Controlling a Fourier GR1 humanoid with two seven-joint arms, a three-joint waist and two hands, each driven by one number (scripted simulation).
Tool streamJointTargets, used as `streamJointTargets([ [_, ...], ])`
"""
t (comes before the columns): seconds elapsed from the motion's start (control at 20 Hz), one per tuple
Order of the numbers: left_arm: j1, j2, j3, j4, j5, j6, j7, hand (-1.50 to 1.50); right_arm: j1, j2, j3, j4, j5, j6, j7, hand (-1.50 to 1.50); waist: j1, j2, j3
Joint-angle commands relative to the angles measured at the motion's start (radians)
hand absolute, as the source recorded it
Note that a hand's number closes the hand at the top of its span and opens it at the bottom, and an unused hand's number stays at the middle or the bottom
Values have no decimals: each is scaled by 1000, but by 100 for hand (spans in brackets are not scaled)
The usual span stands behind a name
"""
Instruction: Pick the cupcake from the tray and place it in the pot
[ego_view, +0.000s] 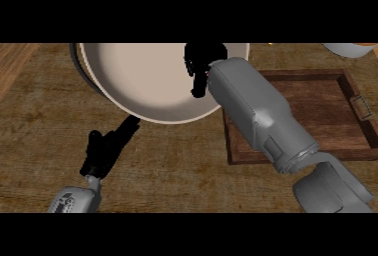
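Presently, at the far left, a strip of lighter wooden surface (16, 62) borders the brown woodgrain counter top (170, 165). Low on that side the robot's left hand (103, 150) shows above its grey wrist, which enters from the lower edge. Its black fingers lie straight and together, pointing up and to the right. They hold nothing. The fingertips reach close to the near rim of the pot; whether they touch it cannot be told.

Next comes the wide, round, cream-coloured pot (140, 80) with a dark outer wall showing along its left side. It stands on the counter at upper centre, and its far part is cut off by the top of the view. The visible interior is bare.

Over the pot's right portion hangs the robot's right hand (199, 62), black, at the end of a long grey forearm (258, 117) that runs up from the lower right corner. The fingers point downward into the pot's bowl. From this angle it cannot be told whether they are curled round anything or hanging relaxed. The cupcake named in the task is not visible anywhere; whether the right hand conceals it cannot be established.

Right of the pot, partly under the forearm, sits the rectangular dark-brown wooden tray (325, 115) with raised edges and a small metal handle (361, 107) on its right wall. At the top right corner a pale round vessel (353, 49) is partly visible.
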Motion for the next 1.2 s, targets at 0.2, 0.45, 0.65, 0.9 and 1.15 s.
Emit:
streamJointTargets([
  [0.2,-27,-9,-12,12,-1,-18,15,0,58,10,-150,-86,-200,-114,-95,-150,14,6,2],
  [0.45,-1,17,12,1,17,-34,5,0,64,10,-325,-159,-395,-242,-167,-150,9,1,2],
  [0.65,-8,0,23,30,-4,7,-8,0,57,10,-441,-163,-481,-372,-180,-150,-22,2,1],
  [0.9,-29,-10,24,6,4,11,40,0,45,-64,-550,-152,-552,-414,-248,-150,-34,2,2],
  [1.15,-30,12,44,7,8,-2,34,0,94,-155,-636,-131,-635,-303,-361,-150,-45,-1,2],
])
